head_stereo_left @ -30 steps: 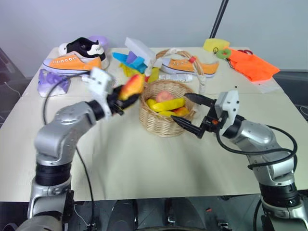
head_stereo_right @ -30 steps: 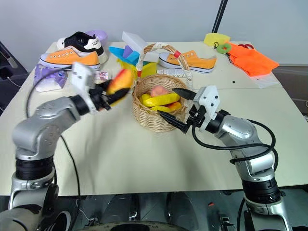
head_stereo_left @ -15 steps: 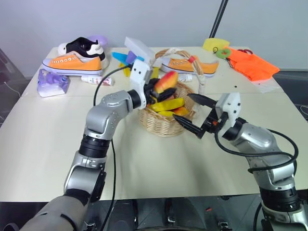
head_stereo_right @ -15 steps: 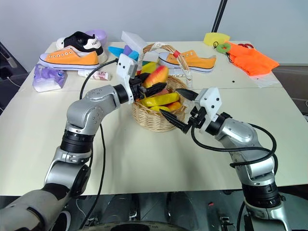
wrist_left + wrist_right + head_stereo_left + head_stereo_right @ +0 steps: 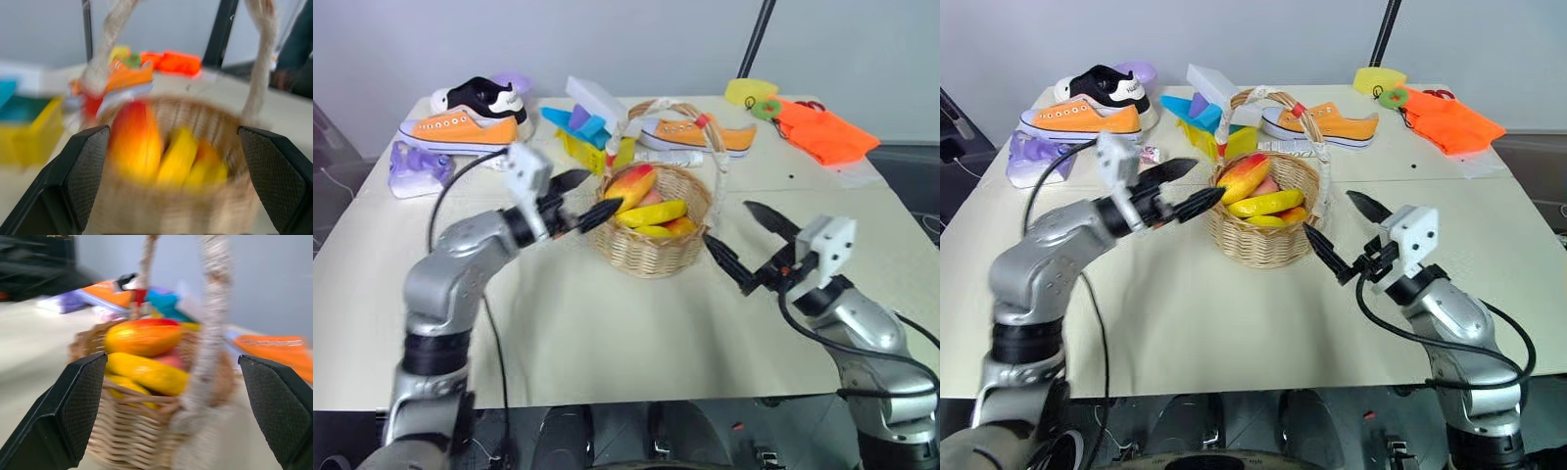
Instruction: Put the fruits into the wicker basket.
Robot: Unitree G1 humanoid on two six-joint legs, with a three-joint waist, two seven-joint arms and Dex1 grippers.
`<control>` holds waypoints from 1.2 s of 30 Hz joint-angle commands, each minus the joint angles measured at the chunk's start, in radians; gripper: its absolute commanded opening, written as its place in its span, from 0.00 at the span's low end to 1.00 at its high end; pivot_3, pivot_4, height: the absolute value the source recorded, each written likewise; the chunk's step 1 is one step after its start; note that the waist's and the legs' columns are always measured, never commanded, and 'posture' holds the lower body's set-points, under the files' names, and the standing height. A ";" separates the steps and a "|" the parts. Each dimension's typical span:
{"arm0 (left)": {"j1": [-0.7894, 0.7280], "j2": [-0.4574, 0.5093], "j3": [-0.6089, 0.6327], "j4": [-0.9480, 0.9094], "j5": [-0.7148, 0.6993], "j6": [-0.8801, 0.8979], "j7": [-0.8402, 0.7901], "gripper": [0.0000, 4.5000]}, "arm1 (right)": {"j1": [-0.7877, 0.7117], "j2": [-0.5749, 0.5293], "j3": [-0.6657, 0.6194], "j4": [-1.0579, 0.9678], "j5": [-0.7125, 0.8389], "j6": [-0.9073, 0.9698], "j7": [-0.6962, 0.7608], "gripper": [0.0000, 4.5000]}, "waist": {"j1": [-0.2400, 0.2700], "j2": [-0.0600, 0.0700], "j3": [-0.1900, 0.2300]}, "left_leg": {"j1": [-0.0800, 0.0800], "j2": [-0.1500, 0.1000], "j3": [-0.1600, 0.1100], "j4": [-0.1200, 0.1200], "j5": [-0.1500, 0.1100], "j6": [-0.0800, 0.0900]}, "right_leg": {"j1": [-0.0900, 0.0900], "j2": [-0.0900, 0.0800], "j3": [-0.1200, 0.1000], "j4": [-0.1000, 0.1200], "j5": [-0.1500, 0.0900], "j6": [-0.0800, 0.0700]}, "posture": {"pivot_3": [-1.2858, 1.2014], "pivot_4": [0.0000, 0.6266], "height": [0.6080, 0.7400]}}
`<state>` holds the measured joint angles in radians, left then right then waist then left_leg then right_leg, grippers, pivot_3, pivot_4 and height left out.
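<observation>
Mango (image 5: pixel 630 183) sits on top of the pile in the wicker basket (image 5: pixel 651 245), long axis running off toward the left hand (image 5: pixel 579 199), with the banana (image 5: pixel 653 212) and peach (image 5: pixel 651 197) tucked beside it. Both hands are spread wide and empty, flanking the basket: the left hand just beside its rim, the right hand (image 5: pixel 744 243) a bit further off. I can't spot any loose fruit on the desk (image 5: pixel 607 323), so I'd guess it's basically done.
</observation>
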<state>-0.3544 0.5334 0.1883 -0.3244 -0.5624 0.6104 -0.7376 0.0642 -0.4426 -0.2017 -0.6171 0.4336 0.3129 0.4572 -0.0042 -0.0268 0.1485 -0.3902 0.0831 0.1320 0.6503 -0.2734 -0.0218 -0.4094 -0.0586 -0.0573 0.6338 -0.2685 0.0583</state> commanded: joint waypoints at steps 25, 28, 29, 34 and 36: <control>0.460 0.114 0.206 -0.163 -0.185 -0.203 -0.241 1.00 | -0.416 0.118 0.151 0.228 -0.131 0.159 -0.204 0.70 | -0.013 0.001 0.000 | -0.001 0.000 0.001 -0.001 0.000 0.000 | -0.002 -0.003 0.000 0.000 -0.002 -0.003 | 0.52 0.24 1.00; 0.444 0.098 0.192 -0.161 -0.182 -0.216 -0.212 1.00 | -0.424 0.119 0.145 0.232 -0.121 0.154 -0.193 0.38 | -0.010 0.001 0.001 | -0.001 0.000 0.001 -0.002 0.000 0.000 | -0.002 -0.003 0.000 0.000 -0.002 -0.003 | 0.52 0.24 1.00; 0.438 0.097 0.185 -0.161 -0.180 -0.219 -0.207 1.00 | -0.425 0.119 0.144 0.231 -0.118 0.155 -0.191 0.29 | -0.010 0.001 0.001 | -0.001 0.000 0.001 -0.002 0.000 0.000 | -0.002 -0.003 0.000 0.000 -0.002 -0.003 | 0.52 0.24 1.00; 0.413 0.093 0.158 -0.149 -0.174 -0.223 -0.201 1.00 | -0.431 0.114 0.132 0.220 -0.099 0.155 -0.173 0.00 | -0.012 0.002 0.001 | -0.001 0.000 0.001 -0.002 0.000 0.000 | -0.002 -0.003 0.000 0.000 -0.002 -0.003 | 0.52 0.24 1.00; 0.398 0.093 0.149 -0.143 -0.178 -0.222 -0.202 1.00 | -0.438 0.103 0.114 0.226 -0.094 0.144 -0.162 0.00 | -0.011 0.002 0.001 | -0.001 0.000 0.001 -0.002 0.000 0.000 | -0.002 -0.003 0.000 0.000 -0.002 -0.003 | 0.52 0.24 1.00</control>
<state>0.0619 0.6256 0.3361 -0.4526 -0.7296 0.4049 -0.9394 -0.3452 -0.3324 -0.0467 -0.3596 0.3250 0.4888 0.2865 -0.0154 -0.0250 0.1493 -0.3913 0.0826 0.1333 0.6487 -0.2736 -0.0215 -0.4113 -0.0619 -0.0574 0.6338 -0.2700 0.0554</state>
